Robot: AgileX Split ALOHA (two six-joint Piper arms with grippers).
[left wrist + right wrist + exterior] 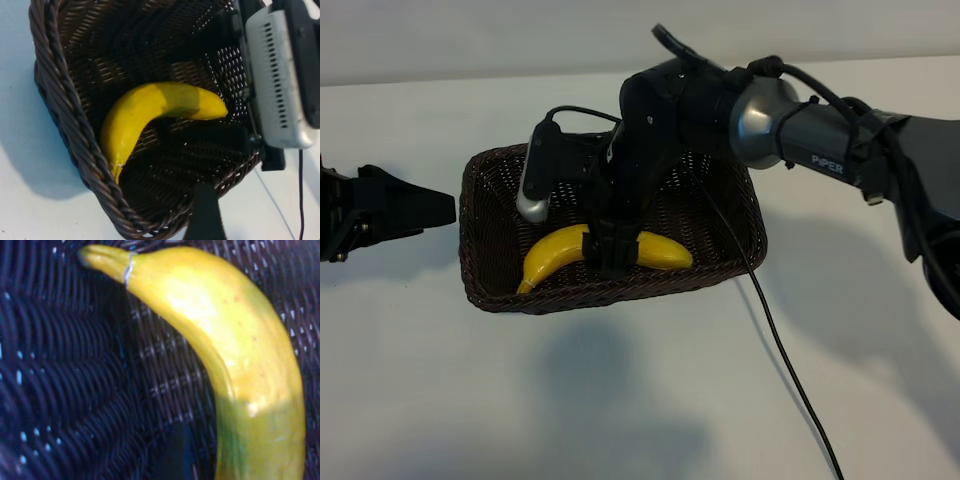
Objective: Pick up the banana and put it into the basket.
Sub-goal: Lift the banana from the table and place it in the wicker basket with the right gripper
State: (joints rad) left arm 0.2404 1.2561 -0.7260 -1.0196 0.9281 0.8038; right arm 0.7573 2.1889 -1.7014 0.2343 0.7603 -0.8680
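Note:
The yellow banana (552, 255) (150, 107) (225, 340) lies on the floor of the dark-brown wicker basket (480, 290) (65, 115) (75, 390), with its stem toward the basket's left front corner. My right gripper (612, 255) reaches down into the basket and straddles the banana's middle. In the right wrist view one dark finger (176, 452) stands beside the fruit with a strip of weave between them, so the jaws are open and off the banana. My left gripper (445, 208) is parked left of the basket, open and holding nothing; one of its fingers (206, 212) shows over the rim.
The right arm's silver wrist camera (533, 185) (280, 75) hangs over the basket's back left part. A black cable (790, 370) trails from the arm across the white table (620, 400) toward the front right.

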